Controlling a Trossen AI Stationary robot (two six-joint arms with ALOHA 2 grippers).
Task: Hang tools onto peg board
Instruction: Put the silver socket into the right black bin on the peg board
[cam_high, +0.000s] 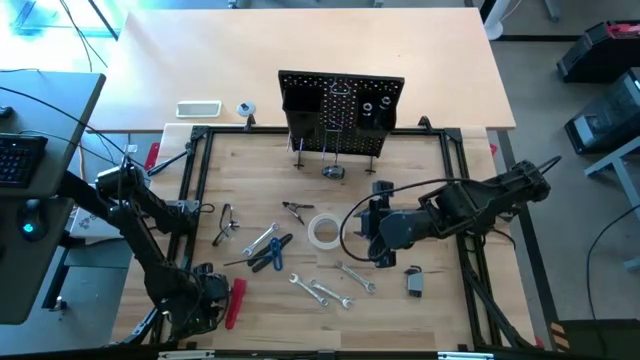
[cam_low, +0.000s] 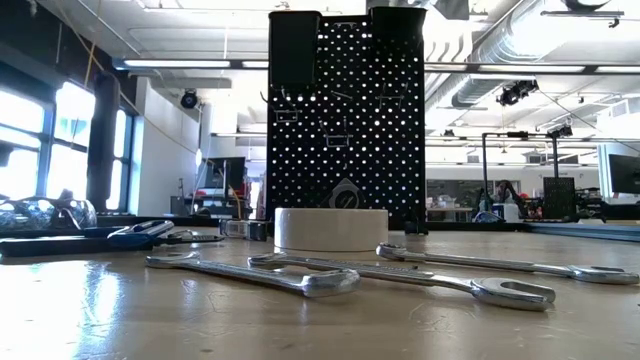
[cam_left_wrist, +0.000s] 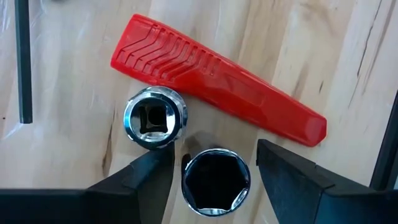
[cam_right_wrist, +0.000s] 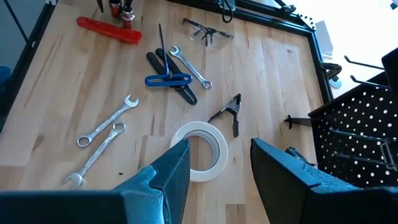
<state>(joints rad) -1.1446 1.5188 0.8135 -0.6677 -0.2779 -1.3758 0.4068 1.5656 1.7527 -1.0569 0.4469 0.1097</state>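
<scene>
In the left wrist view a red-handled tool (cam_left_wrist: 217, 84) lies flat on the table, with two chrome sockets standing on end beside it. My left gripper (cam_left_wrist: 216, 149) points down at the table's near left, open, one finger on each side of the larger socket (cam_left_wrist: 216, 185). The smaller socket (cam_left_wrist: 154, 117) stands just outside one finger. My right gripper (cam_right_wrist: 221, 146) hangs open, high over the table's middle, beside the white tape roll (cam_high: 323, 231). The peg board (cam_high: 340, 100) stands upright at the far edge.
Silver wrenches (cam_high: 322, 291) and another wrench (cam_high: 356, 276) lie near the front. A blue-handled hex key, a black spring clamp (cam_high: 297, 210) and safety glasses (cam_high: 225, 222) lie left of the tape roll. A small grey object (cam_high: 414, 283) lies at the right. A black frame (cam_high: 200, 180) borders the table.
</scene>
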